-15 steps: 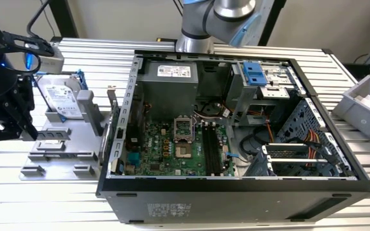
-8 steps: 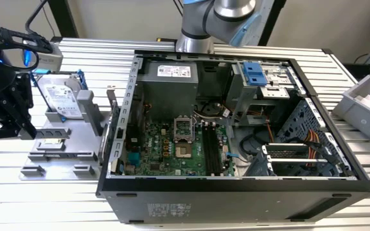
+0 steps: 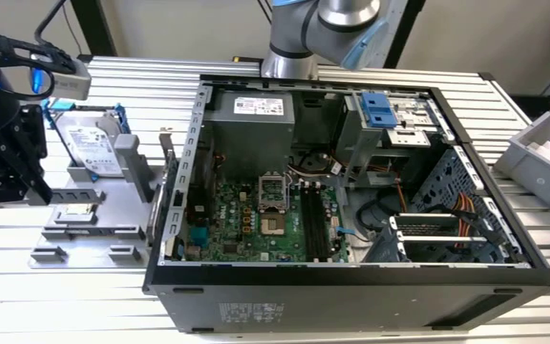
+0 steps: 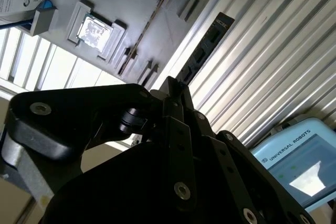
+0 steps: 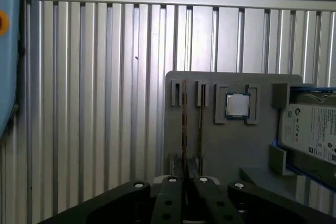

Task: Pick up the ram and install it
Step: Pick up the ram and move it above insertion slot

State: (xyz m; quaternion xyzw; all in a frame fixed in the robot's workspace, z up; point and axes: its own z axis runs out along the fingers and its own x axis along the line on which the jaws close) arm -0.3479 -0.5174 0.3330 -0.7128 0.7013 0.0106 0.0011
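Black gripper (image 5: 187,179) is pinched nearly closed on the ram (image 4: 206,46). In the first wrist view I see the stick edge-on, running straight out from between the jaws. In the second wrist view its dark face reaches past the holder (image 5: 226,150) rim over the ribbed table (image 5: 79,103). I can't tell if it is clear of its holder slot. Just beside it and parallel, a second stick (image 5: 200,124) stands on edge in the neighbouring slot. Next along the holder sits the square chip (image 5: 237,105), then the drive (image 5: 310,129) at the far side. In the exterior view the gripper hangs over the holder at that view's left. The open case (image 3: 351,287) lies to its right, well apart, with black board slots (image 3: 315,226) mid-case.
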